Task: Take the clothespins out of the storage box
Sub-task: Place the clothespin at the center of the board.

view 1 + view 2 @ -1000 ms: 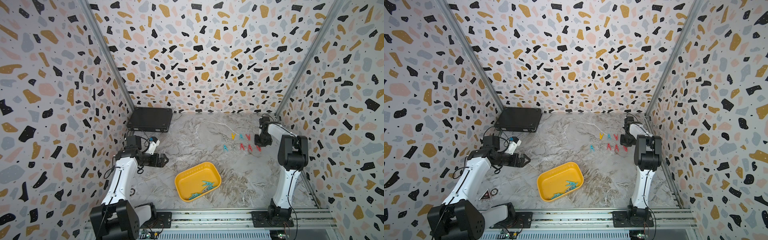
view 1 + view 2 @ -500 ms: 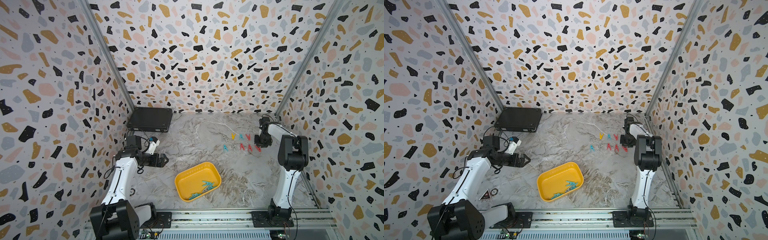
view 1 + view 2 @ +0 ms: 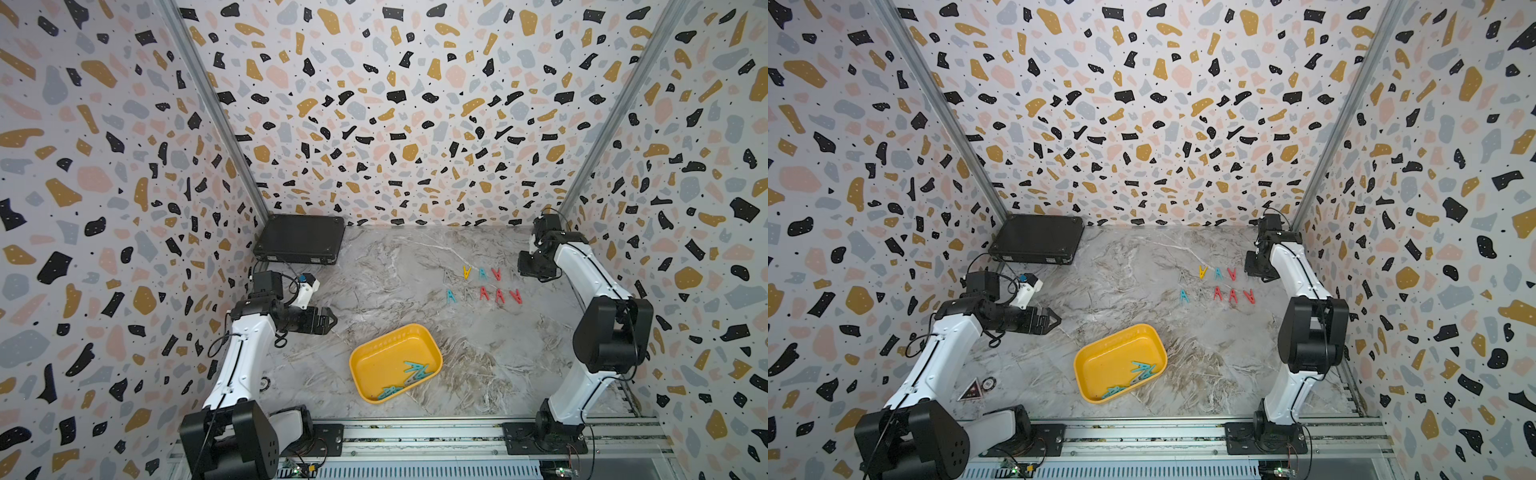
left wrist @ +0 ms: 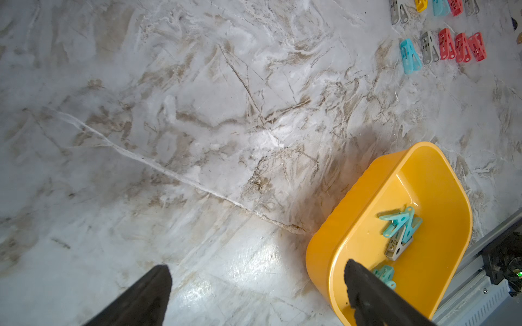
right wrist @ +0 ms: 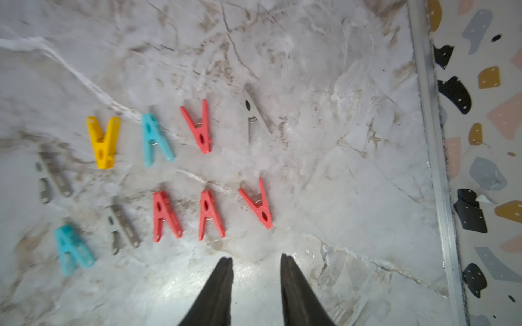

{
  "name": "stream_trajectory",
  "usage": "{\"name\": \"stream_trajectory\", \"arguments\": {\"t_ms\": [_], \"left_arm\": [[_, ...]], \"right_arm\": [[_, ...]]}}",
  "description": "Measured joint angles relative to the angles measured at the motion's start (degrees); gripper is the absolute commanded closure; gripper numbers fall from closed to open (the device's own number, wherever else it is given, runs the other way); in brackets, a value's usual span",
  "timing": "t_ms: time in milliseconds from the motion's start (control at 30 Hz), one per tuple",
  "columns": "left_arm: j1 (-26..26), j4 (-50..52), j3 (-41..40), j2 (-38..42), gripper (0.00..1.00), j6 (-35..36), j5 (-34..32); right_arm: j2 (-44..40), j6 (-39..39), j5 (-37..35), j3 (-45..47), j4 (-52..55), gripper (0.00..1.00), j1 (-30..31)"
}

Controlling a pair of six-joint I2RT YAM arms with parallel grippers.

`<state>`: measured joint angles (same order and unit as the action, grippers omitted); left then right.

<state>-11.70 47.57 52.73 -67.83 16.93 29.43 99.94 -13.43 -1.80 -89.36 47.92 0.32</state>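
1. Your right gripper (image 5: 255, 257) hangs with its jaws a little apart and nothing between them, over bare table (image 5: 353, 183) just beside the laid-out rows.
2. Your left gripper (image 4: 257, 264) is spread wide and empty, left of centre in both top views, near the storage box (image 3: 376, 361) but not over it.
3. Ten clothespins (image 3: 484, 293) lie in two rows right of centre in a top view: red, teal, grey and a yellow one (image 5: 103, 141).
4. The storage box sits at lower centre. In it lies a small cluster (image 3: 415, 371) of teal pegs with at least one grey peg (image 4: 397, 248).
5. By my reckoning you are well past halfway; only that cluster is left to lift out.
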Motion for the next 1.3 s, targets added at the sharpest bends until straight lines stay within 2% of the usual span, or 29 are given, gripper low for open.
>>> {"name": "stream_trajectory", "arguments": {"t_ms": [167,400,500,600,733,900,1100,1300], "left_arm": [[0.00,0.20,0.02,0.31,0.00,0.11,-0.81],[0.13,3.32,1.36,0.61,0.00,4.00,-0.52],[0.33,6.60,2.62,0.57,0.00,7.39,0.66],[0.94,11.13,4.85,-0.04,0.00,11.43,2.64],[3.17,16.87,7.98,-1.33,0.00,16.79,5.31],[9.79,21.03,9.51,-1.77,0.00,21.24,6.86],[19.41,18.08,9.46,-2.93,0.01,20.98,2.23],[26.12,13.46,9.46,-7.89,0.04,19.71,-3.41]], "right_arm": [[-10.99,-1.11,5.33,8.37,-0.94,0.66,5.60],[-24.81,-3.61,11.65,26.34,-5.18,0.66,22.21],[-30.10,-6.12,14.10,33.73,-7.61,0.66,26.60],[-33.68,-8.90,16.04,39.54,-10.23,0.66,27.71],[-34.27,-10.84,17.68,42.47,-12.00,0.66,28.04],[-33.62,-11.28,18.80,42.51,-13.81,0.66,28.22],[-32.46,-11.91,19.15,42.51,-14.78,0.67,28.39],[-32.44,-12.15,19.12,42.51,-15.04,0.67,28.48]]}}
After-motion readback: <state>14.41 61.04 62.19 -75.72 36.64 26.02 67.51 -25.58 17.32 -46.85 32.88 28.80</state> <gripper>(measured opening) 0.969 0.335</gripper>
